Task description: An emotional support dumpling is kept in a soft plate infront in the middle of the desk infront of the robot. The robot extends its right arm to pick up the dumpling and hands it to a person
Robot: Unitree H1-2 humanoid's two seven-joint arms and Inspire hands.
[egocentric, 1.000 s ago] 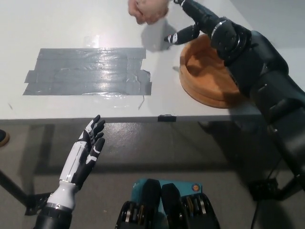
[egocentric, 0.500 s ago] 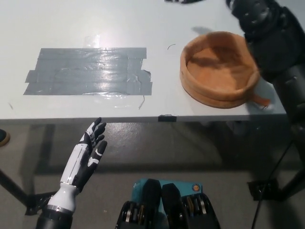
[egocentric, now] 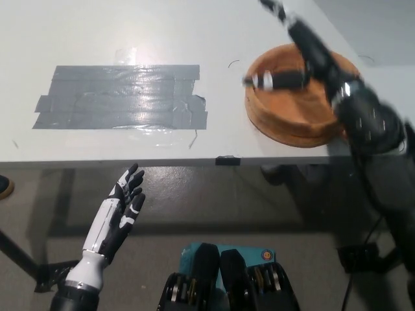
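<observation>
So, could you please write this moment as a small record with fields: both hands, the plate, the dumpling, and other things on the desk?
right hand: black right hand, blurred, above the soft plate, fingers apart, holding nothing
left hand: white left hand, open, resting below the desk's front edge
soft plate: brown, on the desk's right side, looks empty
dumpling: not in view
desk: white
other: grey tape patch, left of the plate
person: not in view

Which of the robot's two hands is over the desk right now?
The black right hand, spread open above the orange soft plate. The white left hand hangs open below the desk edge.
</observation>
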